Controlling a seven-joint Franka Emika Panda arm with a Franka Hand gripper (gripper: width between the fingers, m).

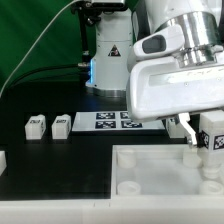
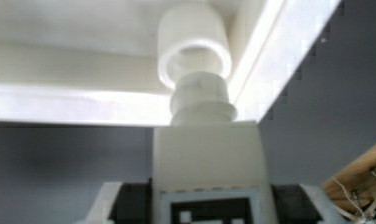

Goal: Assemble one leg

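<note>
One leg point(image 2: 211, 150) | gripped inside end effector point(image 2: 215, 202) | pointing at tray point(image 1: 150, 172)

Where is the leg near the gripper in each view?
Exterior view: the leg is at the exterior view's right edge, just above the tray-like piece.
Wrist view: the leg is in the centre, its peg pointing at a round socket.
Shared landmark: the tray-like piece.

wall: green backdrop point(image 1: 35, 35) | furniture: black table point(image 1: 50, 150) | light: even
</note>
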